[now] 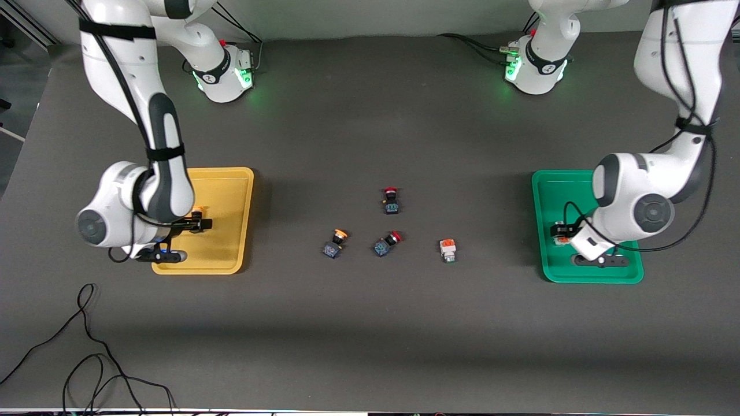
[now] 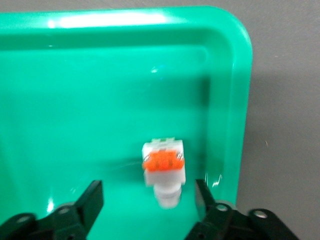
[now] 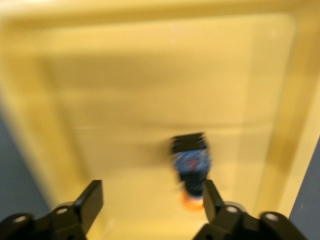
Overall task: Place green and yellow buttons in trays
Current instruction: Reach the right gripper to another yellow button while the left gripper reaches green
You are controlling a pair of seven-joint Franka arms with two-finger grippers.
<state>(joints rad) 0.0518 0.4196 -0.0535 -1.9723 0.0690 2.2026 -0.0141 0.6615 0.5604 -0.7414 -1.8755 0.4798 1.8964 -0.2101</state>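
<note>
My left gripper (image 1: 563, 234) is open, low over the green tray (image 1: 546, 199). A white button with an orange insert (image 2: 164, 172) lies in the green tray (image 2: 100, 100) between the open fingers (image 2: 90, 200), near the rim. My right gripper (image 1: 193, 224) is open, low over the yellow tray (image 1: 228, 190). A yellow-capped black button (image 3: 191, 167) lies in the yellow tray (image 3: 125, 100), close to one finger (image 3: 212, 197). On the table between the trays lie another yellow-capped button (image 1: 336, 242) and another white button (image 1: 447, 250).
Two red-capped black buttons lie mid-table: one (image 1: 391, 200) farther from the front camera, one (image 1: 386, 243) between the loose yellow-capped and white buttons. A black cable (image 1: 87, 346) loops over the table's near edge at the right arm's end.
</note>
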